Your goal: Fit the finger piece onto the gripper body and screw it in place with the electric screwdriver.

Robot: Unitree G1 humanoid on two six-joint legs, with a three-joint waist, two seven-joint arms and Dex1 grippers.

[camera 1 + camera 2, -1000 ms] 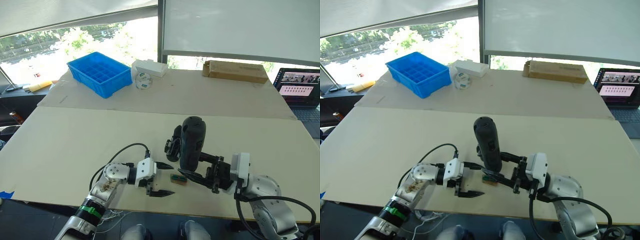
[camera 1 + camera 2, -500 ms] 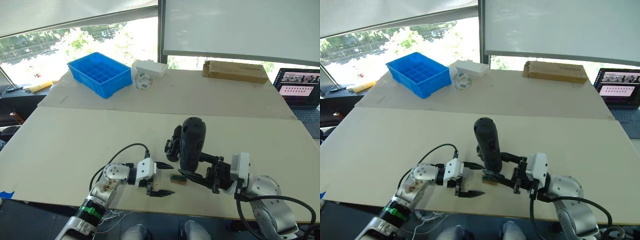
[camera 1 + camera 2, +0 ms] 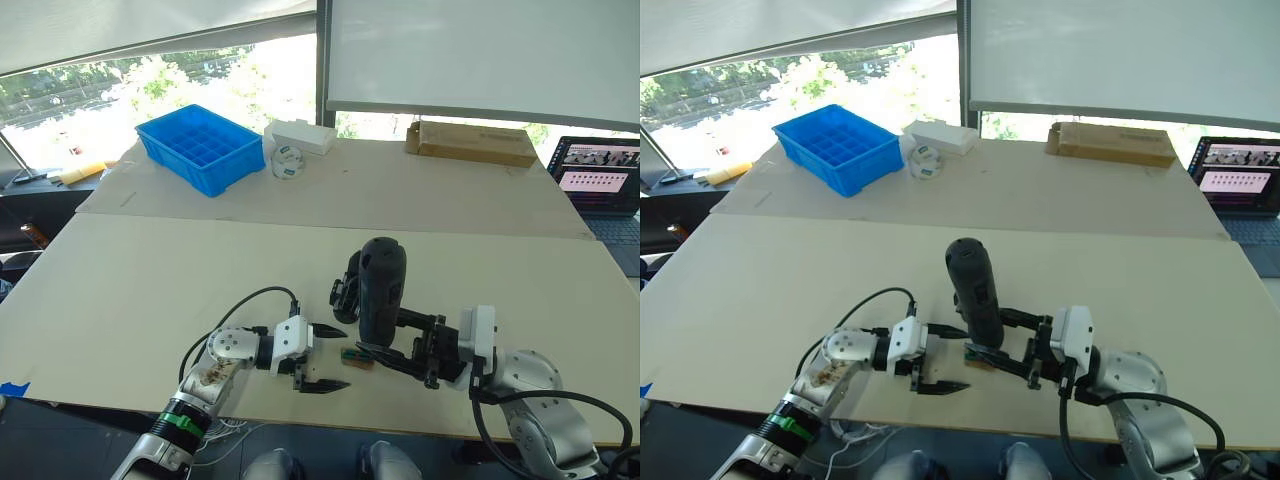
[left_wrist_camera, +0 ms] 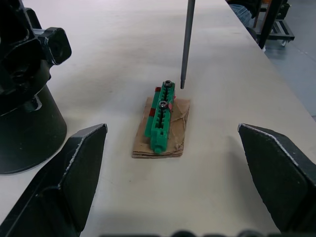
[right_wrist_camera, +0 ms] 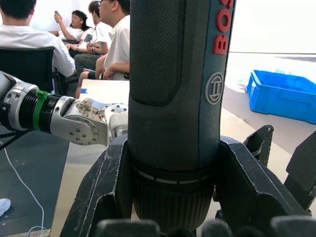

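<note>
A: Biggest thing first?
B: The table [image 3: 150, 290], filling most of the frame. Blue tray [image 3: 198, 147] upper left, cardboard box [image 3: 470, 143] upper right, laptop [image 3: 600, 175] at the right edge.
A: Screwdriver?
B: The electric screwdriver [image 3: 382, 290] stands near upright, centre low. The right gripper [image 3: 392, 350] is clamped round its lower end, bit pointing down.
A: Bit on anything?
B: In the left wrist view its tip hangs just over the far end of the green-topped block [image 4: 162, 117]; contact, can't tell.
A: Gripper body?
B: The gripper body [image 3: 347, 290] sits just left of the screwdriver, on the table.
A: Left side?
B: The left gripper [image 3: 325, 358], lower centre, fingers spread wide, empty, facing the block.
A: Finger piece?
B: Can't pick it out.
</note>
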